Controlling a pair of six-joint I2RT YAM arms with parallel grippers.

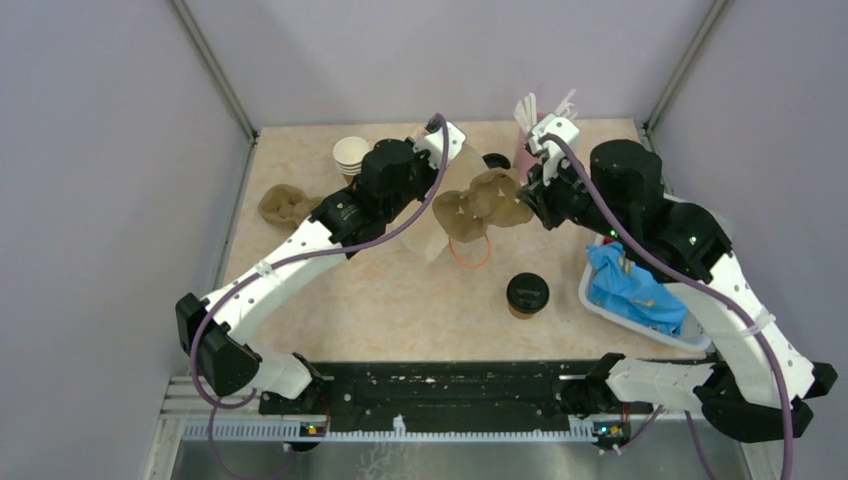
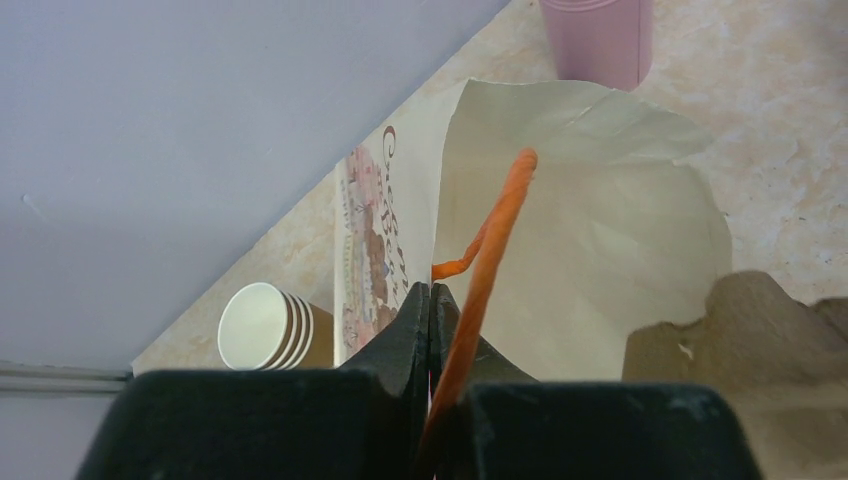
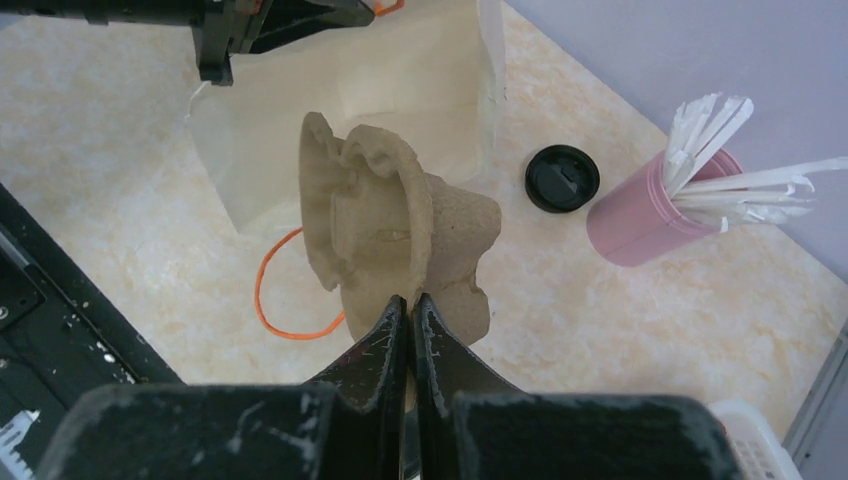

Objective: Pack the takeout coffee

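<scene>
One takeout coffee (image 1: 527, 293) is seen standing toward the worktop's front right. Of two pulp trays, the first tray (image 3: 385, 220) is pinched in the right gripper's (image 3: 411, 300) closed jaws, and the second tray (image 1: 285, 203) is laid by the left edge. One bag (image 2: 590, 220) is held by its paper rim, which is clamped in the left gripper's (image 2: 430, 292) jaws.

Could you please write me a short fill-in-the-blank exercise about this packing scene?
The left gripper is shut on the paper bag, whose handle is ____.
The right gripper holds a pulp cup carrier coloured ____.
The takeout coffee stands on the table under a ____ lid.
The straws stand in a ____ container.
Missing words: orange; brown; black; pink.
</scene>
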